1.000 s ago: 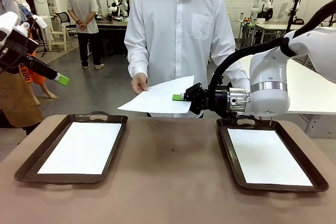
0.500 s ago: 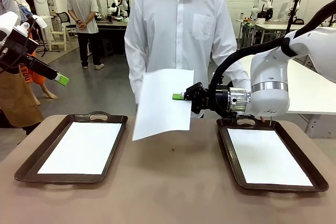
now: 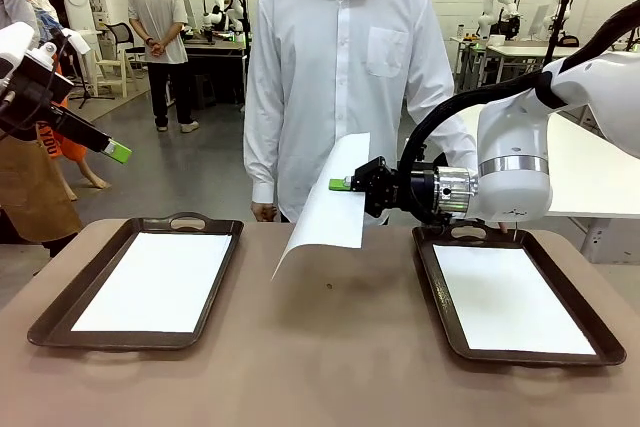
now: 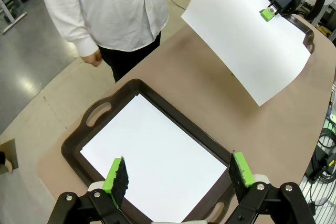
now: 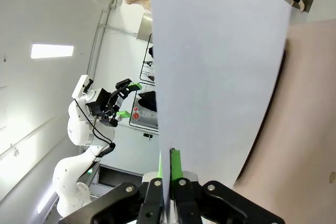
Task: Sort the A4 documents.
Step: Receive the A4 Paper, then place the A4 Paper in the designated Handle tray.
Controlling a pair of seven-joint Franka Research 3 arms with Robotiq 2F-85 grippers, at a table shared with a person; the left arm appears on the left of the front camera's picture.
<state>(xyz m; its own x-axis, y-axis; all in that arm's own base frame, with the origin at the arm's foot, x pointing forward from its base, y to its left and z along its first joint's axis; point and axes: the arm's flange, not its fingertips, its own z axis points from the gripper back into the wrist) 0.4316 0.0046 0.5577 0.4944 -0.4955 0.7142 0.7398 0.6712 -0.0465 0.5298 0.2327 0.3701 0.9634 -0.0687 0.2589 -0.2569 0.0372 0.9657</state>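
My right gripper (image 3: 341, 185) is shut on the edge of a white A4 sheet (image 3: 326, 210) that hangs and curls over the middle of the table. In the right wrist view the green pads (image 5: 175, 163) of that gripper (image 5: 168, 164) pinch the same sheet (image 5: 220, 77). My left gripper (image 3: 113, 152) is raised at the far left, open; its fingers (image 4: 118, 178) stand wide above the left tray (image 4: 79, 142), which holds a flat sheet (image 4: 152, 153). The held sheet (image 4: 247, 40) and the right gripper (image 4: 269, 13) appear beyond it.
Two dark brown handled trays lie on the brown table, the left one (image 3: 52, 319) and the right one (image 3: 432, 287), each with a white sheet inside (image 3: 155, 280) (image 3: 510, 297). A person in a white shirt stands at the far edge, one hand (image 3: 263, 211) hanging down.
The person let go of the sheet and lowered the hand. The sheet dropped from nearly level to hanging curled from my right gripper. Neither arm moved.
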